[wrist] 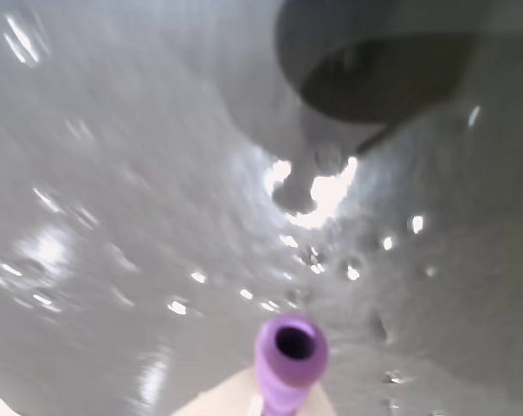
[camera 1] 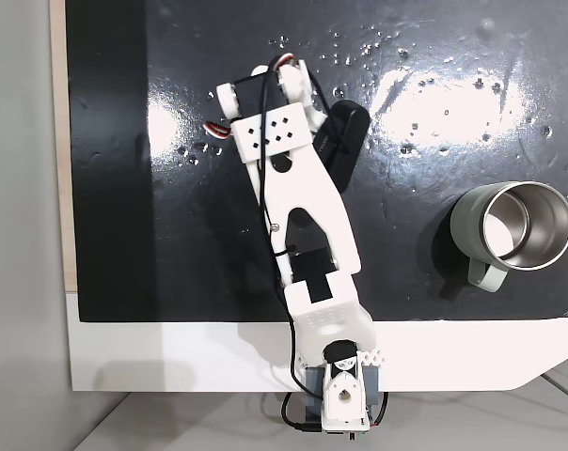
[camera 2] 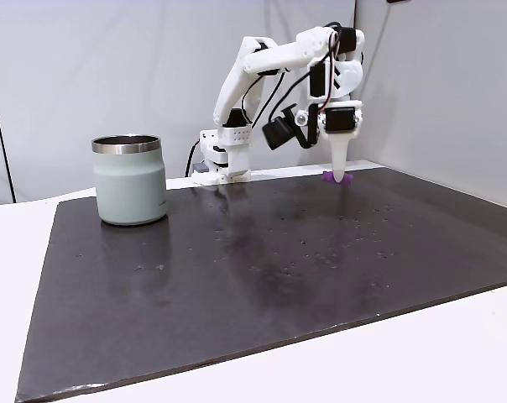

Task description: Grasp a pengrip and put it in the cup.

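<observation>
The worktop is a dark, glossy mat, with the cup standing well apart from the arm. The jaws point down at the mat; they are clenched. The pengrip sits at their tip, open end forward. Best to keep a firm pinch and carry it level toward the cup.

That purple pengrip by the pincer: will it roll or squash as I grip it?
The pengrip is a small round tube, so it would probably roll easily on the glossy mat. Its hollow end suggests it is light and may squash. The pincer sits right at it.
</observation>
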Controlling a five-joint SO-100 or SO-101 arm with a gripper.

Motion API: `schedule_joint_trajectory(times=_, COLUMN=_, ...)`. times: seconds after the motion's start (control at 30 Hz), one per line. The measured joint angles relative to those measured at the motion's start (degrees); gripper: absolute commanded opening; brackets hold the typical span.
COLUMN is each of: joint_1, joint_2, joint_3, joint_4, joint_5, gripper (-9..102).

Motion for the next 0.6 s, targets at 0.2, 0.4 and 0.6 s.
schedule_joint_trajectory(times=0.2, joint_1=8.3, joint_2=8.0, joint_3=0.2, joint_4=6.3, joint_5=-5.5, gripper=0)
schedule_joint_trajectory(times=0.4, joint_1=19.2, joint_2=17.7, joint_3=8.3, joint_4=6.9, joint_5=-12.7, gripper=0)
schedule_joint_trajectory(times=0.6, joint_1=28.6, joint_2=25.2, joint_3=11.5, joint_4=6.9, joint_5=-21.1, gripper=0)
